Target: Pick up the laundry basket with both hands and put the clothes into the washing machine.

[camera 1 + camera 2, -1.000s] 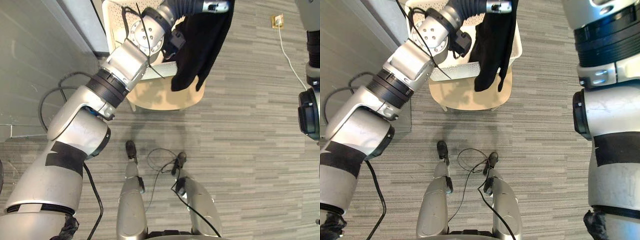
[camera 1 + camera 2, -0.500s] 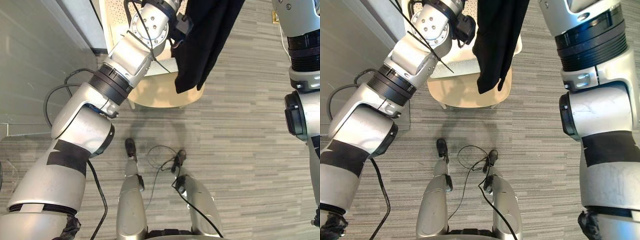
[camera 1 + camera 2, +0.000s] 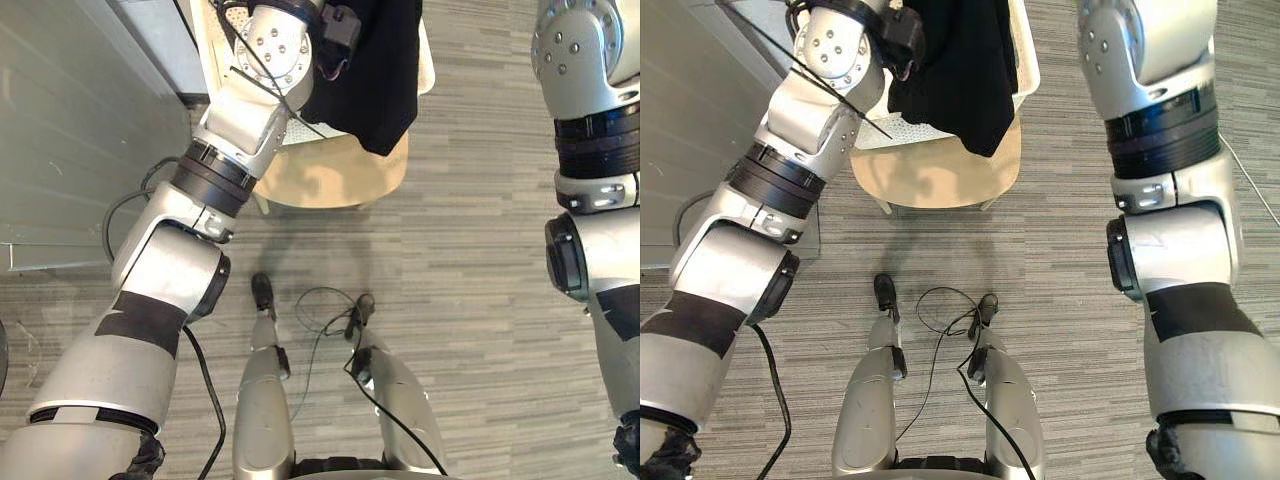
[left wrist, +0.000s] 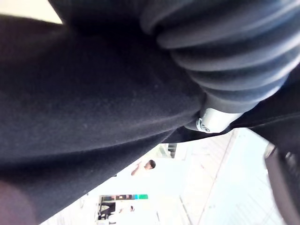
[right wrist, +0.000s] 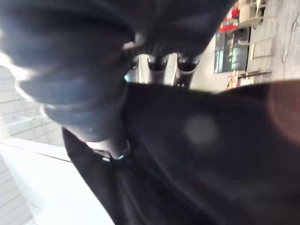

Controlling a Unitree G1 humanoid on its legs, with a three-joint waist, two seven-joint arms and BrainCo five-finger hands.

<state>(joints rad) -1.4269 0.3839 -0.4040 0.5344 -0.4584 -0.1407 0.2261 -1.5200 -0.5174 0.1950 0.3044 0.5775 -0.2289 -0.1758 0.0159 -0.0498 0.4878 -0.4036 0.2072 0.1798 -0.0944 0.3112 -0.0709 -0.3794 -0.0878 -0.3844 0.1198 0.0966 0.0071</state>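
Moved since a second ago: black garment (image 3: 375,70) has swung left and higher, so its hem now hangs shorter over the stool; the right arm has come much further in from the right side
Black garment: held up in the air above the laundry basket (image 3: 902,133), hanging past the near rim and down in front of the stool seat
Laundry basket: white, perforated wall, sitting on the stool, close beside the grey panel (image 3: 60,120)
Stool: round tan seat (image 3: 330,180), standing on the striped grey floor (image 3: 480,250), partly shaded by the cloth above it
Left arm: reaches up from the lower left to the basket's left side, wrist against the garment
Left hand (image 4: 225,51): dark ribbed cover pressed right into black cloth; it is closed, gripping the cloth
Right arm: upright along the right side, well apart from the stool
Right hand (image 5: 79,89): ribbed cover close against black cloth in its wrist view; its grip cannot be told
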